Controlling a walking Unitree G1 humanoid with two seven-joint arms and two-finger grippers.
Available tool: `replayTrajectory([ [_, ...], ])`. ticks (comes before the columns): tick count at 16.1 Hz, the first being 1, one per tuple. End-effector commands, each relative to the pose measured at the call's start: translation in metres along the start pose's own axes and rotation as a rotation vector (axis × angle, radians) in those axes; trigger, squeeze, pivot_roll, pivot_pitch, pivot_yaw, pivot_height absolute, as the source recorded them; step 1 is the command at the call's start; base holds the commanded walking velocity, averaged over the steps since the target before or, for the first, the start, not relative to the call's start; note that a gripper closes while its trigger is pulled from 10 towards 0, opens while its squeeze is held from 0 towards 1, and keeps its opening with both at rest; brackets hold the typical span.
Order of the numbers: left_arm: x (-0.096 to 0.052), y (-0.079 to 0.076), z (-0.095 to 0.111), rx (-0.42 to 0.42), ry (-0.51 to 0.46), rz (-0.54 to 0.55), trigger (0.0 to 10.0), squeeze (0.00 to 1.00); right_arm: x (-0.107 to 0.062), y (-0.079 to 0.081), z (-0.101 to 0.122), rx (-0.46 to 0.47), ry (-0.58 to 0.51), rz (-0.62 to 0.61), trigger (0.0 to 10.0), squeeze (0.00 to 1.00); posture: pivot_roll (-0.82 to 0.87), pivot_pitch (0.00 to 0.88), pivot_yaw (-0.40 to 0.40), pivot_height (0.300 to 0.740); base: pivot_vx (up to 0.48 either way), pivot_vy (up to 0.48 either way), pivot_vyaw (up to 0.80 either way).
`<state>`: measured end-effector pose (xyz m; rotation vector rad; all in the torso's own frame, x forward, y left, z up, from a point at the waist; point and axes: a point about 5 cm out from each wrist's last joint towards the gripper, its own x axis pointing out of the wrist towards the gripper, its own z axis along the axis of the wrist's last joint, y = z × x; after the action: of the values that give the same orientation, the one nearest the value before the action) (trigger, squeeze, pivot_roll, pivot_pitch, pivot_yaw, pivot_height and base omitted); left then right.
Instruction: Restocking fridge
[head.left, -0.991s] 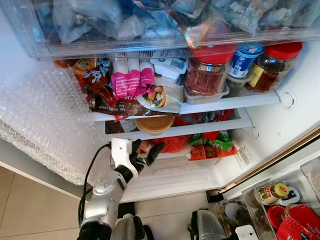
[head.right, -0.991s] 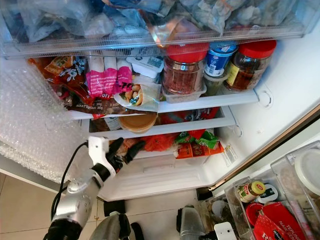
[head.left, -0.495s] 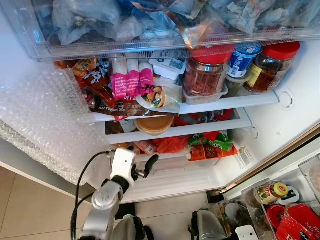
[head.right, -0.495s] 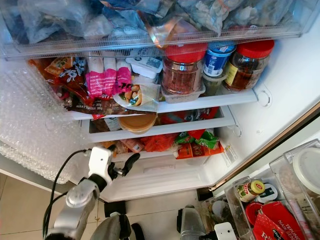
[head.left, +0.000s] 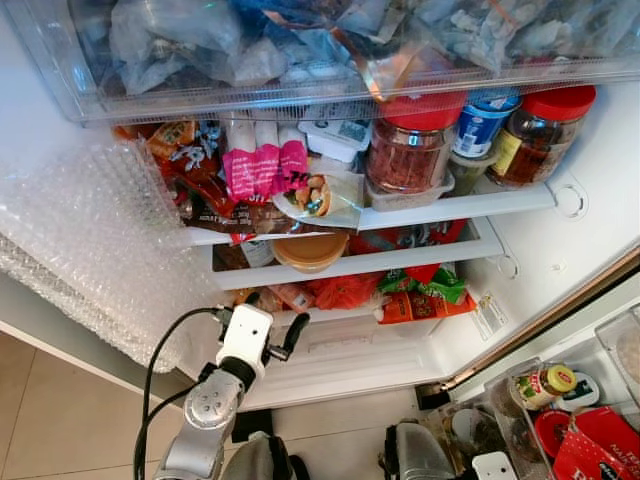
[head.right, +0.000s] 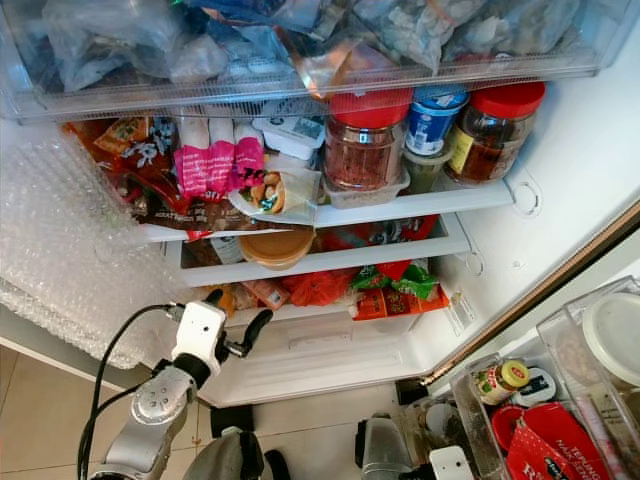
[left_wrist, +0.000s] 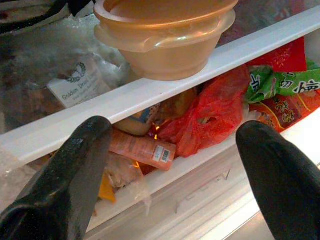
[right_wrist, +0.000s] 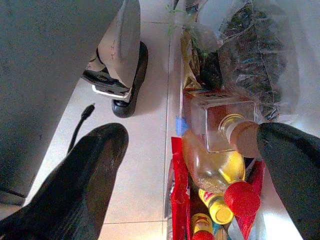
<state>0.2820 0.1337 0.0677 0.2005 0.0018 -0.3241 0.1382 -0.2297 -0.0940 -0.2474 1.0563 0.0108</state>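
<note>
The open fridge holds red-lidded jars (head.left: 415, 140) and pink packets (head.left: 262, 165) on its upper shelf. Below them stands a tan bowl (head.left: 310, 250). On the lowest shelf lie a red plastic bag (head.left: 345, 290) and green and orange snack packets (head.left: 430, 290). My left gripper (head.left: 275, 335) hangs open just in front of that lowest shelf, holding nothing. The left wrist view looks between its fingers (left_wrist: 75, 165) at the tan bowl (left_wrist: 165, 35), the red bag (left_wrist: 205, 120) and an orange barcoded packet (left_wrist: 142, 148). My right gripper (right_wrist: 192, 150) hangs open and empty above door-bin bottles (right_wrist: 215, 170).
Bubble wrap (head.left: 90, 250) covers the fridge's left side. A clear drawer (head.left: 300, 50) stuffed with bags juts out on top. The door bin (head.left: 520, 420) at lower right holds a small jar (head.left: 548, 383) and red packets. A grey leg and dark foot (right_wrist: 125, 55) stand on the tiled floor.
My left gripper has drawn back and down from the red bag on the lowest shelf, staying open. The fridge contents have not moved.
</note>
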Motion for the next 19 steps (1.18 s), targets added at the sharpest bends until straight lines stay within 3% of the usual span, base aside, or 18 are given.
replayTrajectory([
  [1, -0.0042, -0.0041, -0.0072, 0.013, 0.024, -0.007, 10.0, 0.0, -0.0026, 0.0071, -0.0155, 0.0, 0.051, 0.022, 10.0, 0.0, -0.18, 0.169, 0.036, 0.664, 0.0, 0.0, 0.0],
  [11, -0.0051, -0.0052, -0.0107, 0.005, 0.029, 0.009, 10.0, 0.0, -0.0026, 0.0071, -0.0156, 0.002, 0.051, 0.023, 10.0, 0.0, -0.18, 0.178, 0.033, 0.664, -0.024, 0.0, 0.0],
  [19, -0.0052, -0.0062, -0.0122, -0.002, 0.034, 0.008, 10.0, 0.0, -0.0025, 0.0067, -0.0152, 0.001, 0.05, 0.023, 10.0, 0.0, -0.18, 0.183, 0.032, 0.664, -0.258, 0.0, 0.0],
])
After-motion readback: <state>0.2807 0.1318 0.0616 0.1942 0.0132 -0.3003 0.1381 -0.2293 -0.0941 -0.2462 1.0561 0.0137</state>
